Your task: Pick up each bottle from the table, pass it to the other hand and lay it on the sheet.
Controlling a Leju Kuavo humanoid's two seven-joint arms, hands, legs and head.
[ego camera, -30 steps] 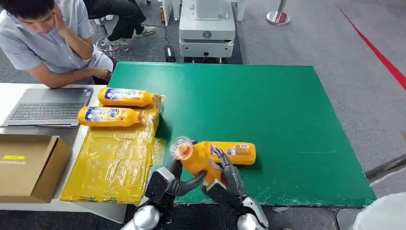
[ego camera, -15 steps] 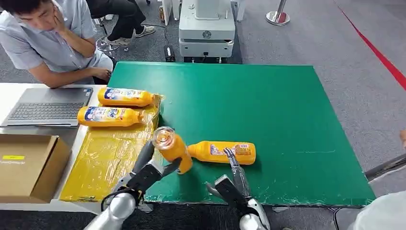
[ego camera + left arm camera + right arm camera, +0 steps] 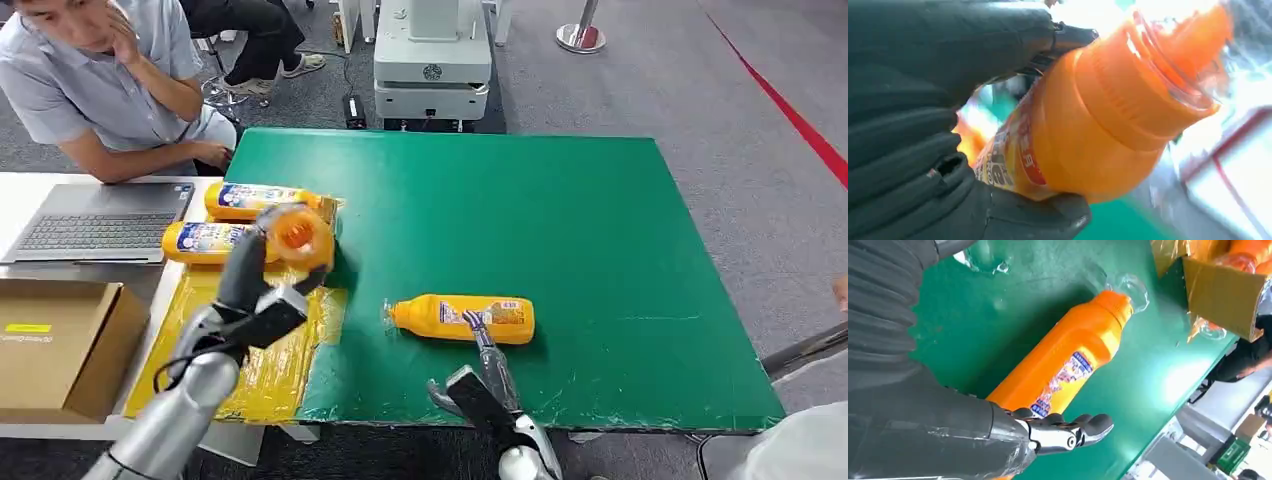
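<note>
While the right hand (image 3: pixel 487 378) hangs low at the near edge of the green table (image 3: pixel 600 230), fingers spread and holding nothing, with one bottle (image 3: pixel 462 318) lying on its side just beyond it, the left hand (image 3: pixel 255 300) grips a second orange bottle (image 3: pixel 298 238) over the yellow sheet (image 3: pixel 240 350). This looks like the laying-down step. Next, that bottle likely needs lowering flat beside the two bottles (image 3: pixel 225 243) at the sheet's far end.

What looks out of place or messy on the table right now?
Nothing is spilled or damaged. The yellow sheet is crumpled, and one bottle lies on the green mat, not yet moved. The left hand holds another bottle.
</note>
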